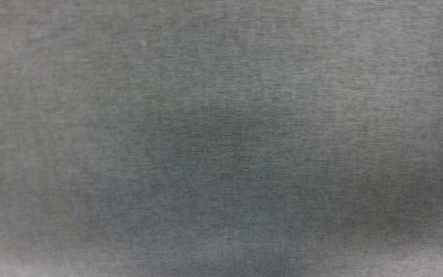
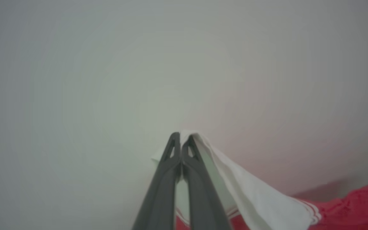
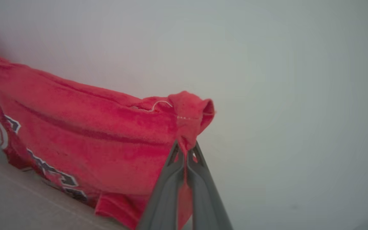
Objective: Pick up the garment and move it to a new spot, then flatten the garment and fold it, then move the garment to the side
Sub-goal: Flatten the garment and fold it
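In the left wrist view my left gripper (image 2: 180,138) is shut on a white sleeve of the garment (image 2: 260,198); the sleeve drapes down to the right toward red-white striped trim and red cloth. In the right wrist view my right gripper (image 3: 186,147) is shut on a bunched red edge of the garment (image 3: 85,127), which hangs stretched to the left with black white-outlined lettering along its lower part. Both pinches are held up against a pale plain background.
The head view is a blurred close-up of grey woven surface (image 1: 221,138). A pale grey surface (image 3: 18,198) lies below the hanging cloth at the lower left of the right wrist view.
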Controlling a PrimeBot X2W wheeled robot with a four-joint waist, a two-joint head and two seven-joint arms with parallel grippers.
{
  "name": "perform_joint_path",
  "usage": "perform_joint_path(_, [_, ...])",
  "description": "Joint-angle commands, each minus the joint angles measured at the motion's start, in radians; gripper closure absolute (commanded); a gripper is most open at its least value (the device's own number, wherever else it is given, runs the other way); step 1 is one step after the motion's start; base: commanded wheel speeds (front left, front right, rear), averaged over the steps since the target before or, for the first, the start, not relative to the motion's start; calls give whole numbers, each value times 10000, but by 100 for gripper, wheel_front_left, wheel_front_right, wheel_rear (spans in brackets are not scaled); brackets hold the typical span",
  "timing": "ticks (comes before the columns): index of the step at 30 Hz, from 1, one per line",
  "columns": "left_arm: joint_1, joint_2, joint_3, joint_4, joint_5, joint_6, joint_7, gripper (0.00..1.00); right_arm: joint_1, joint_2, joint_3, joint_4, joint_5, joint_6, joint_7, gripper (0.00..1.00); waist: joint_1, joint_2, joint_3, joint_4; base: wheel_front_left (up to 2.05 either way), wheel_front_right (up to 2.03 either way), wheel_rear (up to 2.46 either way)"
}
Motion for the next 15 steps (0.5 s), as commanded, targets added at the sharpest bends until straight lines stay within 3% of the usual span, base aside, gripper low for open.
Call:
perform_joint_path(1, [396,-96,-141,-39,-123,-21,44,100,54,-96,158,282,64,-10,-8,100,0,-1,-297,470,0,0,0])
perform_joint_path(8, [2267,66,-800,-764,-986,-11,827,100,512,-359,1230,1094,884,-10,-3,100,0,-1,-1633,929,0,0,0])
perform_joint_path(15, [4603,517,-1692,-1931,-1975,-13,1768,100,1920,-999,2832,1044,2803,-10,458,100,0,-1,-3602,1233,0,0,0])
